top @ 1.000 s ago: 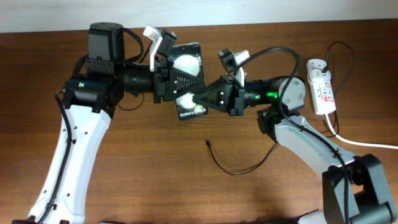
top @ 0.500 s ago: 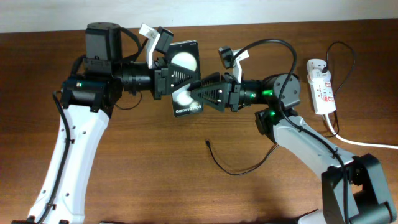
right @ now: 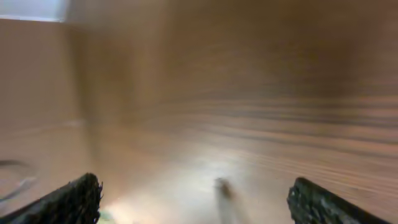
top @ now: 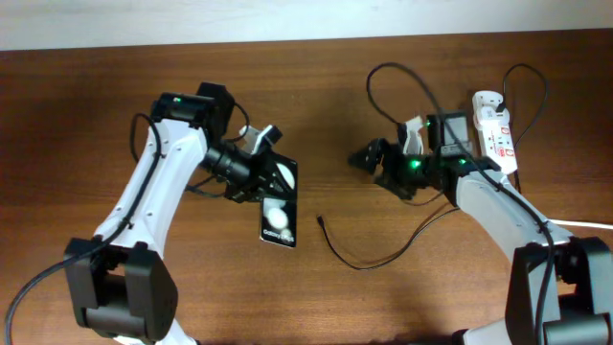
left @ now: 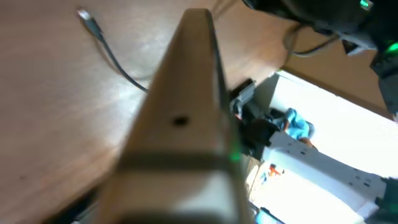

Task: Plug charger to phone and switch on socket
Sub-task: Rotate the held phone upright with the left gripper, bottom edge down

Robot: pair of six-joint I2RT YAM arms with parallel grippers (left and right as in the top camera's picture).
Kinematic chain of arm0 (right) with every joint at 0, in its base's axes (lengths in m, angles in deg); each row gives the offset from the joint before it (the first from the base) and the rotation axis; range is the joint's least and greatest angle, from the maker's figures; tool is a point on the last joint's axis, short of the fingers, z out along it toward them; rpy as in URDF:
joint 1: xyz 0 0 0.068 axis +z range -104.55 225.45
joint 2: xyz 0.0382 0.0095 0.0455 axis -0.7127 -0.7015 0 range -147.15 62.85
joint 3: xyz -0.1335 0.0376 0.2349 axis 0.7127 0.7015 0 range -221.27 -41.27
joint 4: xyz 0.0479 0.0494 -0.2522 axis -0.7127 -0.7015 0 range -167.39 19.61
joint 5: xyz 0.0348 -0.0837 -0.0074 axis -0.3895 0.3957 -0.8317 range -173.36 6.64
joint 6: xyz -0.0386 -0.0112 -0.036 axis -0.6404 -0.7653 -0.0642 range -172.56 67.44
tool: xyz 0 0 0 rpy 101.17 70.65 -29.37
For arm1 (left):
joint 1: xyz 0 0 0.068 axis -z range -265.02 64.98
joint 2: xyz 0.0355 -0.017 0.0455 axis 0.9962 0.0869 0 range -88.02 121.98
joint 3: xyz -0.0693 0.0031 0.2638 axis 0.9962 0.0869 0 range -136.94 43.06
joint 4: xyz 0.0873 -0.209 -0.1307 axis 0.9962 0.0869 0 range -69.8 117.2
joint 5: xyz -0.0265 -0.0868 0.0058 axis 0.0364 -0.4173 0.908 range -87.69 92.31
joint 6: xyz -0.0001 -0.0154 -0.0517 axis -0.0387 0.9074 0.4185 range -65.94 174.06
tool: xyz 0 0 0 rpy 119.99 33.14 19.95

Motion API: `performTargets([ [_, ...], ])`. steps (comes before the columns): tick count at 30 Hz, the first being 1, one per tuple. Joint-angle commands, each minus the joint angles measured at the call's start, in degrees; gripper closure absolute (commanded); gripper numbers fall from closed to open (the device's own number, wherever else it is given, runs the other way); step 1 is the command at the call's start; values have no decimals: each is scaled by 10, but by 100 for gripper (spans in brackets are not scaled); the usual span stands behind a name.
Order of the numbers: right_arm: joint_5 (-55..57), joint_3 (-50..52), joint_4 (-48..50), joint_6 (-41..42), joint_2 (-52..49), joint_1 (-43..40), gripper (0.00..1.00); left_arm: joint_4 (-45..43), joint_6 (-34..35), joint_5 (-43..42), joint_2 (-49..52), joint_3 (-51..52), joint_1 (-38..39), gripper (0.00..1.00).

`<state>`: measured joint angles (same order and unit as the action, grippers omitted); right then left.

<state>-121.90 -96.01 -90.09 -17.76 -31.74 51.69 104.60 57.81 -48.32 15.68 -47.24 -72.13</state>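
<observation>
The phone [top: 277,213], a glossy black slab with two white glints, sits in my left gripper [top: 259,182], which is shut on its upper end. In the left wrist view the phone [left: 186,106] fills the middle, edge-on and blurred. The charger's plug tip [top: 320,220] lies on the table right of the phone, and its thin black cable [top: 369,265] loops toward the right arm. The tip [left: 84,14] also shows in the left wrist view. My right gripper [top: 364,158] stands open and empty [right: 199,199], well right of the phone. The white socket [top: 496,139] lies at the far right.
A thick white cord [top: 575,222] runs from the socket off the right edge. Black cable loops [top: 402,81] arch over the table behind the right arm. The brown wooden table [top: 316,297] meets a white wall along the far edge.
My right gripper has opened, let go of the phone and drawn back to the right. My left gripper has closed on the phone and carried it down and to the left.
</observation>
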Motion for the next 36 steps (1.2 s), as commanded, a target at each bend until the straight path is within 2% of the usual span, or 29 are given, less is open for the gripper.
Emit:
performTargets([
  [1,159,-2,-39,-45,3,25,1,21,-1,-104,0,-5,40,93],
  [2,159,-2,-44,-46,3,25,1,23,-1,-144,0,-5,53,89],
  [3,159,-2,-50,-45,3,25,1,23,0,-195,0,-5,67,98],
  [5,160,-2,-50,-46,3,25,1,22,6,-280,0,-5,80,100],
  [6,160,-2,-50,-46,3,25,1,23,72,-296,0,-5,80,100],
  [8,160,-2,-50,-46,3,25,1,-14,181,-296,0,-5,80,100],
  [11,160,-2,-50,-46,3,25,1,-65,214,-295,0,-5,80,100],
  [16,160,-2,-50,-46,3,25,1,-92,214,-291,0,-5,80,100],
  [17,160,-2,-50,-46,3,25,1,-92,256,-291,0,-5,80,100],
  [18,160,-2,-50,-46,3,25,1,-92,356,-291,0,-5,80,100],
  [19,160,-2,-50,-46,3,25,1,-91,421,-291,0,-5,80,100],
  [22,160,-2,-50,-46,3,25,1,-89,546,-294,0,-5,80,100],
  [23,160,-2,-50,-46,3,25,1,-89,570,-301,0,-5,80,100],
  [36,160,-2,-50,-46,3,25,1,-89,571,-304,0,-5,67,100],
])
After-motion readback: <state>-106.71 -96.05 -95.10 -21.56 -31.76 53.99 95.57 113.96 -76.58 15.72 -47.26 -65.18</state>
